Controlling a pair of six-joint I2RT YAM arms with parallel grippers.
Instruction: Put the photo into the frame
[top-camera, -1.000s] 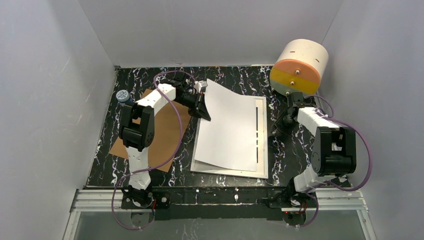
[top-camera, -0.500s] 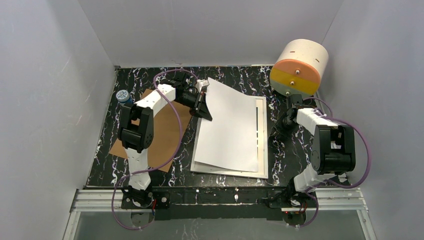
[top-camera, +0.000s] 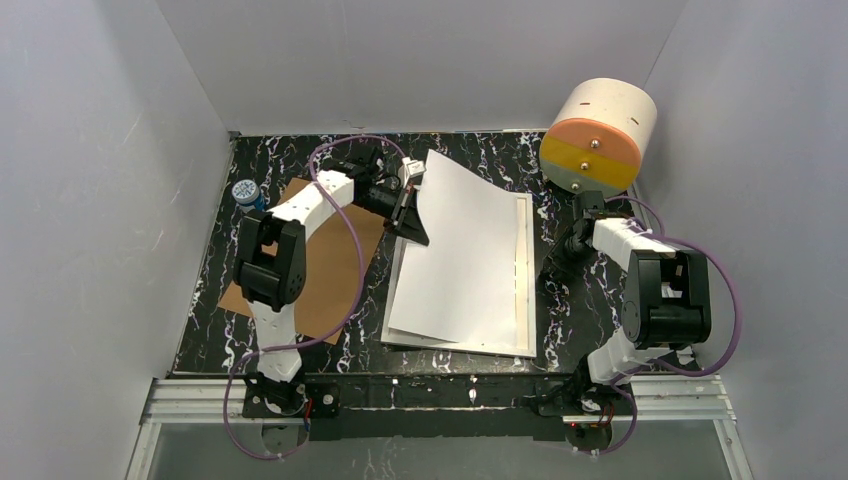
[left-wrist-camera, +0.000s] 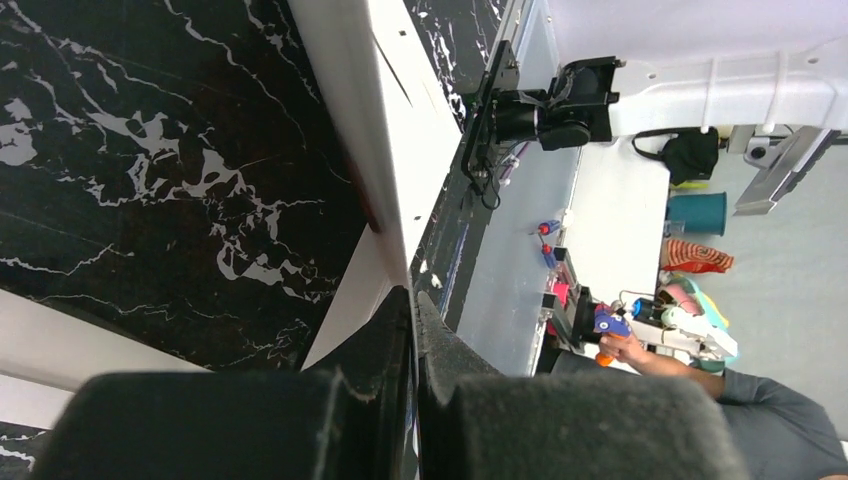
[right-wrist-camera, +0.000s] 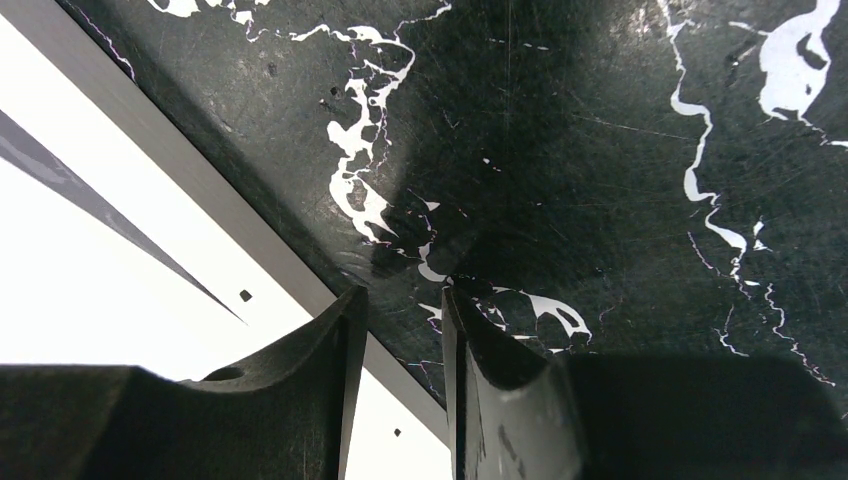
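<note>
Nearest you, at 6 o'clock, the photo (top-camera: 465, 255) is lying blank white side up across the frame (top-camera: 526, 290). Its near edge is resting on the frame's near rim, a little askew. Compared with a second ago, the sheet is sitting further toward 3 o'clock. The strip of frame showing along that side, with its dark slit, is narrowing to a thin line, so the photo's right edge is nearly meeting the right rim.

At 3 o'clock your right claw (right-wrist-camera: 403, 300) is hovering low over the bench (top-camera: 470, 150) just beside the frame's outer rim. It is partly released and gripping nothing; one finger is overlapping the rim in its own view. It is barely shifting between frames.

At 11 o'clock your left claw (top-camera: 408, 205) is clenched on the photo's left edge and holding that side lifted off the frame. It is now sitting slightly further to the right and higher than before. The far corner of the sheet is reaching past the frame's far rim.

I judge that you are sliding the sheet sideways to square it. It is not yet seated inside the rim, and that tilt needs correcting before you lower it.

The brown backing board (top-camera: 335, 265) at 9 o'clock and the drum (top-camera: 598, 130) at 1 o'clock are staying where they were.
</note>
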